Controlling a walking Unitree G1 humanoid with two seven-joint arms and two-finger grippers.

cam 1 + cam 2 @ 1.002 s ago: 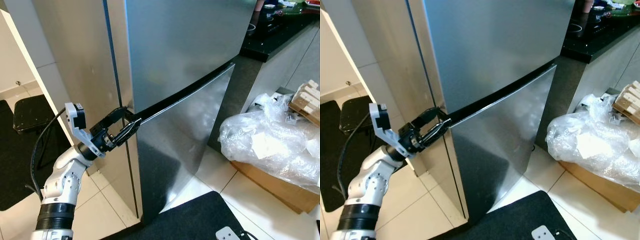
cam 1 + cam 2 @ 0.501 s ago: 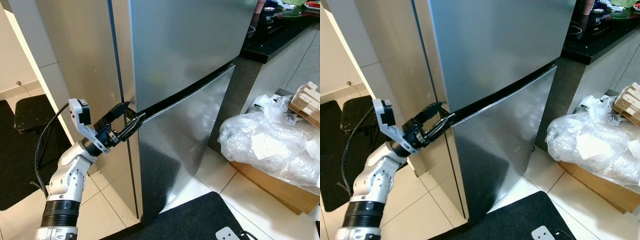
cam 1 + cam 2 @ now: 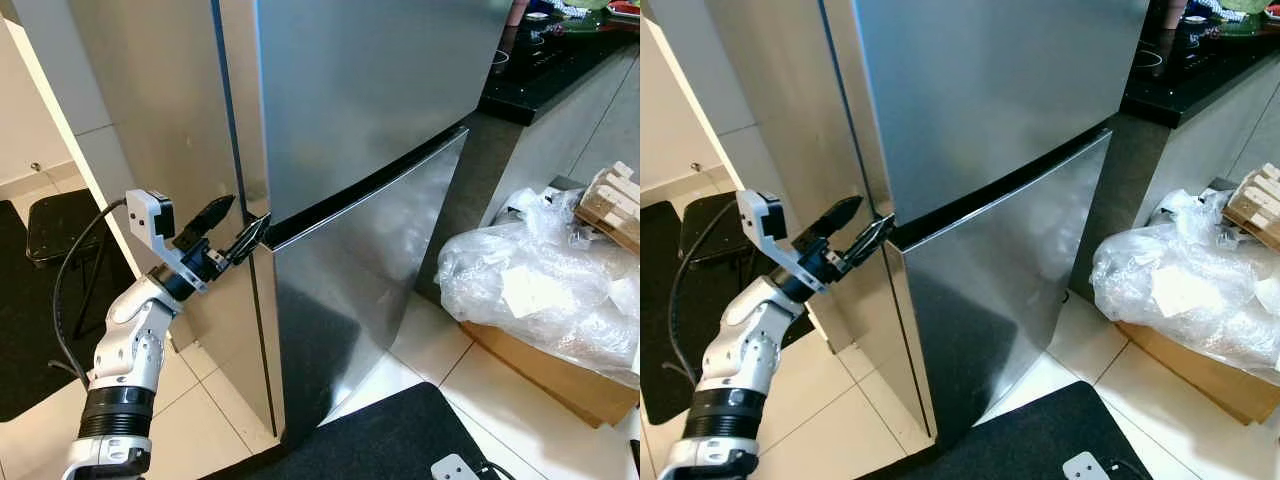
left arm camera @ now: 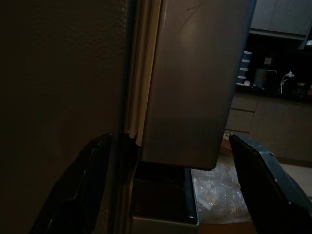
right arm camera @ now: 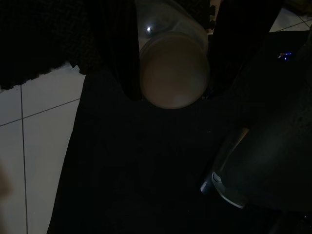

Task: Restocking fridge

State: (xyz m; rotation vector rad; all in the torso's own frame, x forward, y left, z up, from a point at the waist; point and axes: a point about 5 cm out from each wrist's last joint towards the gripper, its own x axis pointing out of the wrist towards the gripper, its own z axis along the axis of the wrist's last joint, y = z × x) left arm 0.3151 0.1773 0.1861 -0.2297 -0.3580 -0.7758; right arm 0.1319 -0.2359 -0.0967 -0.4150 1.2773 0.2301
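Note:
A tall stainless-steel fridge [image 3: 370,110] stands before me, with a black gap between its upper door and its lower door [image 3: 370,260]. My left gripper [image 3: 234,224] is open at the left end of that gap, beside the fridge's left edge. In the left wrist view its fingers [image 4: 261,165] straddle the bottom corner of the upper door [image 4: 190,87]. In the dark right wrist view, my right gripper [image 5: 173,83] is shut on a clear container with a tan round end [image 5: 173,73], above a black mat.
A plastic-wrapped bundle [image 3: 545,290] on a cardboard box [image 3: 560,375] lies on the floor at the right, with a wooden rack [image 3: 612,203] behind it. A black counter [image 3: 560,60] is at the back right. A black mat [image 3: 390,440] lies at my feet; a black stool [image 3: 62,225] stands at the left.
My left gripper has drawn back to the left from the gap between the doors, and its fingers have spread wider. The doors look unchanged.

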